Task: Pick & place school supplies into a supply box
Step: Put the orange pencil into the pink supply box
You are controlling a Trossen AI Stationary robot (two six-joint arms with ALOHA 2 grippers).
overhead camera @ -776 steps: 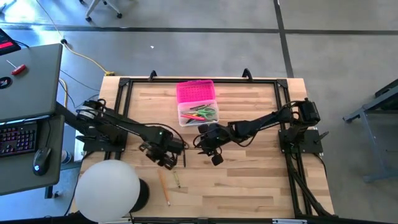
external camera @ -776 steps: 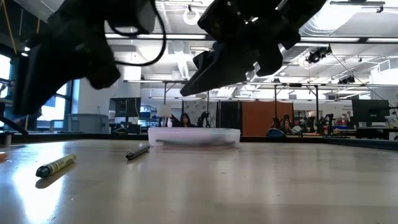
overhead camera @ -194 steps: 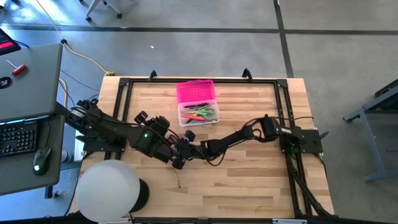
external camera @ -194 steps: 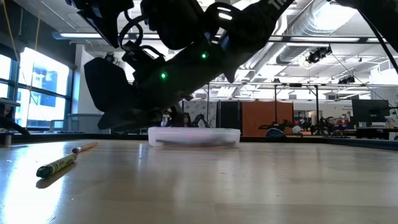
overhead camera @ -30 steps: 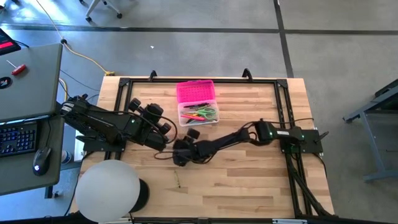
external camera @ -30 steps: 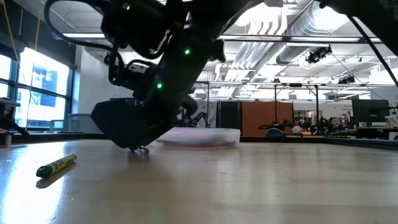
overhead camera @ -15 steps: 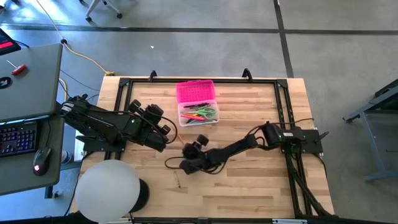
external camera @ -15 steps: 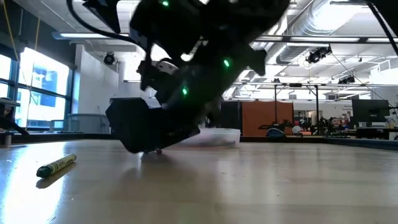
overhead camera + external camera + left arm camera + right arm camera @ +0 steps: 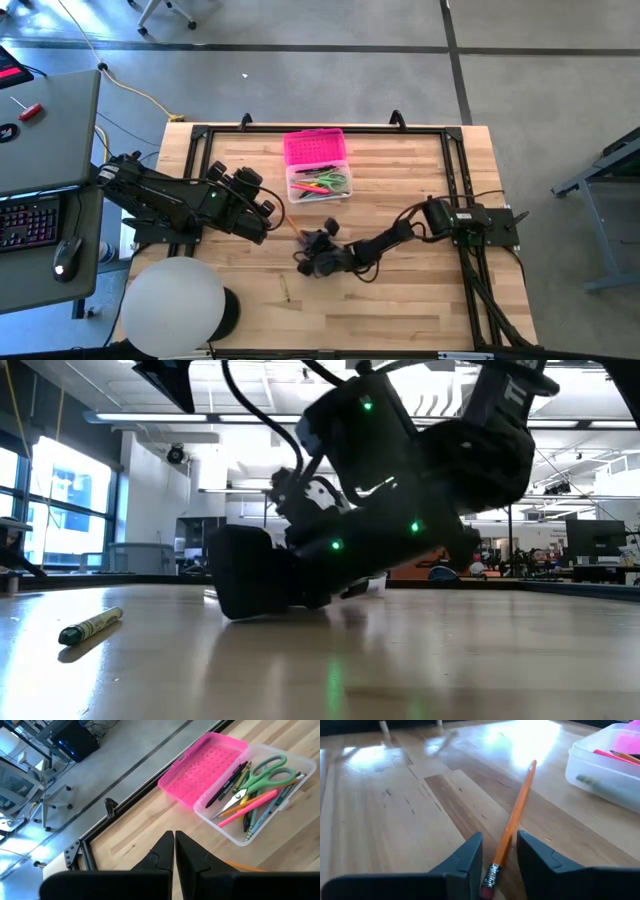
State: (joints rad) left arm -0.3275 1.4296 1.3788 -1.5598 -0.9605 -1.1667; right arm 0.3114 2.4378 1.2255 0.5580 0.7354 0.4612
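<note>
The supply box [image 9: 318, 183] stands open at the table's far middle, its pink lid [image 9: 205, 767] folded back. Inside its clear base [image 9: 260, 827] lie green scissors [image 9: 262, 772] and several pens. An orange pencil [image 9: 517, 805] lies flat on the table in front of the box. My right gripper [image 9: 499, 837] is low over the pencil's eraser end, open, with one finger on either side of it and neither touching. A green crayon [image 9: 90, 626] lies at the near left. My left gripper [image 9: 174, 836] hangs shut and empty above the table, left of the box.
A white round object [image 9: 175, 305] covers the table's near left corner. A black frame rail [image 9: 320, 128] runs along the table's edges. The wood to the right of my right arm [image 9: 400, 235] is bare.
My right gripper has come down to the table top and tipped flatter. It is now over the orange pencil's eraser end. The pencil now lies closer to the box; the green crayon lies where it was.
</note>
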